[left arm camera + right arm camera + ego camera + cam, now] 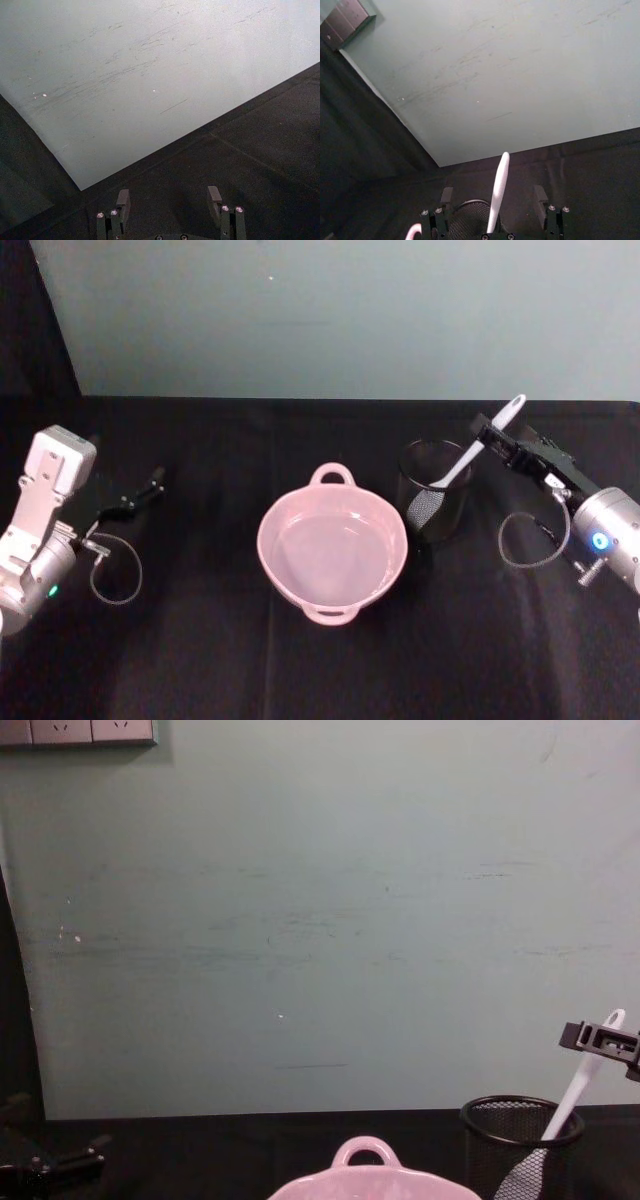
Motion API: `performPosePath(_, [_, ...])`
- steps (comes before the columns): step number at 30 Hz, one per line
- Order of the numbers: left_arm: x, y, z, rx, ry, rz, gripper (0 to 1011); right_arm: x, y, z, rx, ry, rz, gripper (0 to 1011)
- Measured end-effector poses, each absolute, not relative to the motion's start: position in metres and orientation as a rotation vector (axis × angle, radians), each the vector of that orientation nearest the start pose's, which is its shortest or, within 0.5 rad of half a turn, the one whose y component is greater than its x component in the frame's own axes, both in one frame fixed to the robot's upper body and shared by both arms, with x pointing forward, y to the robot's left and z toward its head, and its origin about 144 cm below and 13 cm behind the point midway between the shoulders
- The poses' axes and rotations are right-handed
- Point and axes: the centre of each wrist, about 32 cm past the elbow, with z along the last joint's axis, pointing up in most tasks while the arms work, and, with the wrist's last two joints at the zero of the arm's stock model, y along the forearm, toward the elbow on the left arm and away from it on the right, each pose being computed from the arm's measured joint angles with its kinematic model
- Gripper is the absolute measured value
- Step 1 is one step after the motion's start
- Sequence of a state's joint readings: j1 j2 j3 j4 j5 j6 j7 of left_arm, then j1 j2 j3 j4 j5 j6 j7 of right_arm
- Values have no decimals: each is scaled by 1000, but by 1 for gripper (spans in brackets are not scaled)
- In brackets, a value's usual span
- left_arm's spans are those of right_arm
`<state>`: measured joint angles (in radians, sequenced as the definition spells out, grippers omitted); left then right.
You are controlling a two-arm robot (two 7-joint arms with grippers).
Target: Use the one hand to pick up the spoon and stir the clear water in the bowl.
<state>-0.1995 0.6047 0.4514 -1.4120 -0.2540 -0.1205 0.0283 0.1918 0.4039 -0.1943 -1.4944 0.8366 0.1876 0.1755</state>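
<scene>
Head view, right claw (497, 437) spread around spoon (461, 465) handle, not pinching, spoon leaning in mesh cup (445, 522) just right of pink bowl (266, 540) on desk (200, 670), left claw (152, 485) spread, idle far left.
</scene>
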Motion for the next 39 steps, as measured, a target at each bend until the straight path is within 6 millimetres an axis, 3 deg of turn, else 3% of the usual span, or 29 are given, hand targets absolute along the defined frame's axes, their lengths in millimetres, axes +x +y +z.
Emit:
performPosePath(25, [489, 310, 1140, 304, -285, 1248, 1011, 516, -286, 1185, 218, 455, -1177, 995])
performPosePath(33, [489, 310, 1140, 304, -285, 1248, 1011, 516, -286, 1185, 218, 455, -1177, 820])
performPosePath(39, [489, 310, 1140, 304, -285, 1248, 1011, 516, -286, 1185, 219, 455, -1176, 628])
